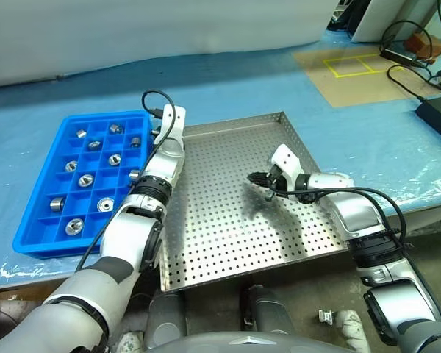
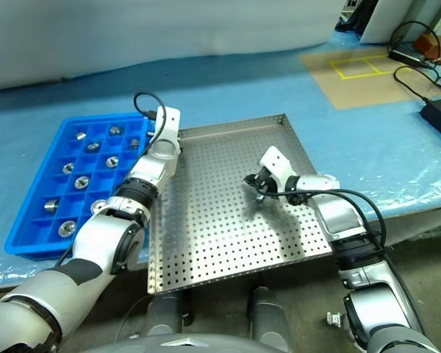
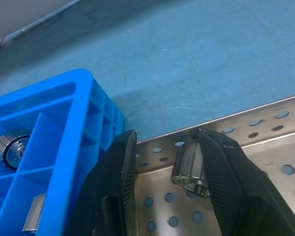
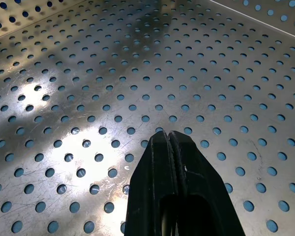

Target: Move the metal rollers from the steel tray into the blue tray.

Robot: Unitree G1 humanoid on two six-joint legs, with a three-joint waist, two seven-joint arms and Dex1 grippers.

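One roller (image 3: pixel 188 166) sitting between left gripper (image 3: pixel 169 162) fingers at steel tray (image 1: pixel 228 220) far-left corner, not yet gripped. No pinch yet, roller still short of blue tray (image 1: pixel 37 220). Right gripper (image 4: pixel 169 140) clenched empty.

Blue tray (image 1: pixel 37 213) left of steel tray (image 1: pixel 228 220)

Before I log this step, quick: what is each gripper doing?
Left gripper: part open around a metal roller, above the steel tray.
Right gripper: shut, holding nothing.
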